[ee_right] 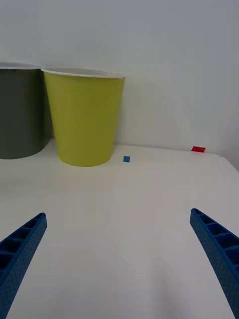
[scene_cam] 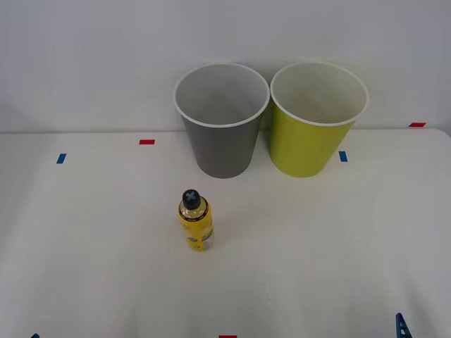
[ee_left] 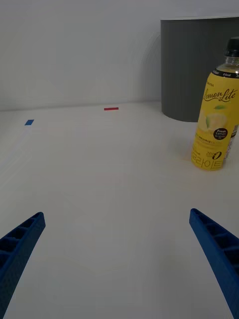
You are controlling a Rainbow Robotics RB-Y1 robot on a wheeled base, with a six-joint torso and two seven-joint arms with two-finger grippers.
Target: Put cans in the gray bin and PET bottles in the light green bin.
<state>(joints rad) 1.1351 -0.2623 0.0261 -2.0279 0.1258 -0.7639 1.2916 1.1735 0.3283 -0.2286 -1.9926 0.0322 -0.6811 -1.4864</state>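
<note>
Bottle (scene_cam: 195, 220) upright on the white table (scene_cam: 84, 239), in front of the gray bin (scene_cam: 222, 123).

Yellow label, black cap, shiny gold shoulder; the round tapered gray and green bin (scene_cam: 317, 121) stand side by side at the wall — white-rimmed. Left gripper (ee_left: 119, 259) and right gripper (ee_right: 119, 259) hover low near the front edge, ribbed blue fingers spread wide — bare table between.

left gripper (ee_left: 117, 264) spread wide, right gripper (ee_right: 117, 264) likewise

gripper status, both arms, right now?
Left tool: open, empty, low over the table short of the PET bottle.
Right tool: open, empty, facing the light green bin.
</note>
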